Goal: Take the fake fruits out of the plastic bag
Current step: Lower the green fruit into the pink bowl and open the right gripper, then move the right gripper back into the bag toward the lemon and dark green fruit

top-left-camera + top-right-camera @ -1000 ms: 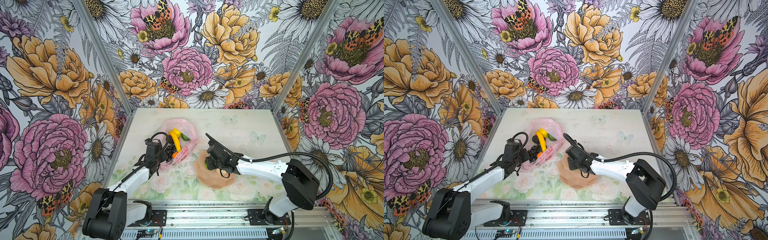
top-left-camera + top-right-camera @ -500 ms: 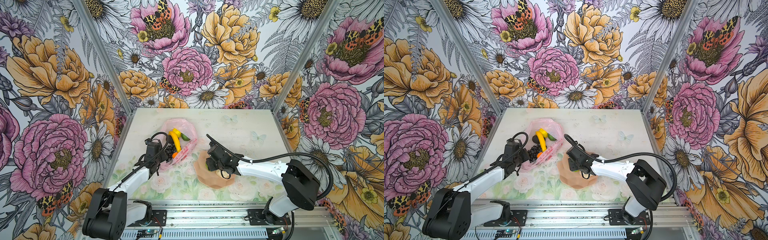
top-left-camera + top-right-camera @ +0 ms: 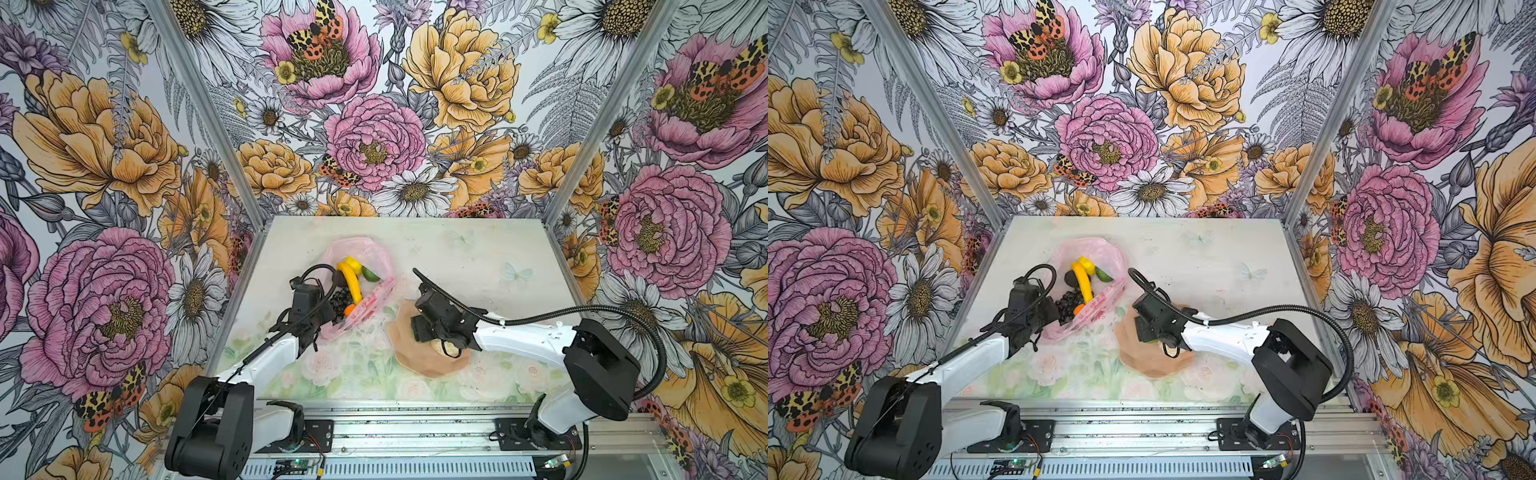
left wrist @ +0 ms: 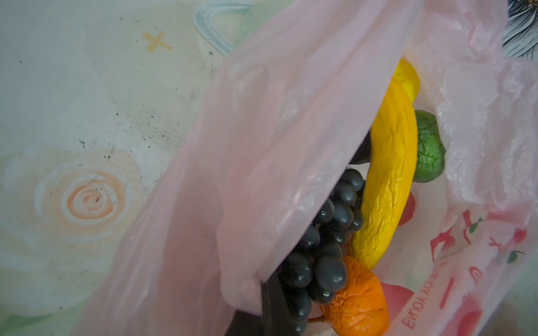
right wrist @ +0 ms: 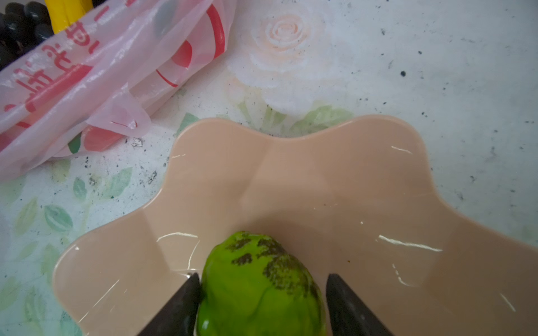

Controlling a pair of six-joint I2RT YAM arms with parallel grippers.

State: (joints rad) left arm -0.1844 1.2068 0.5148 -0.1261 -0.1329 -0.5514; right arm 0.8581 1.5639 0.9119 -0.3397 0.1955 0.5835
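Note:
The pink plastic bag (image 3: 374,253) lies open at the table's middle left. Inside it are a yellow banana (image 3: 353,282), a lemon (image 4: 407,78), a green fruit (image 4: 429,148), a dark grape bunch (image 4: 329,238) and an orange (image 4: 358,299). My left gripper (image 4: 262,293) is shut on the bag's near edge and holds the mouth up. My right gripper (image 5: 262,276) hangs low inside the peach bowl (image 5: 320,174). Its jaws are open around a second green fruit (image 5: 259,285) that rests in the bowl, with a gap at one finger.
The bowl (image 3: 419,361) stands just right of the bag, near the table's front. The bag's printed side (image 5: 72,72) sprawls close to the bowl's rim. Flowered walls enclose the table on three sides, and a metal rail (image 3: 395,415) runs along the front.
My right gripper's jaws have spread wider around the green fruit in the bowl. The left gripper and the bag have stayed put.

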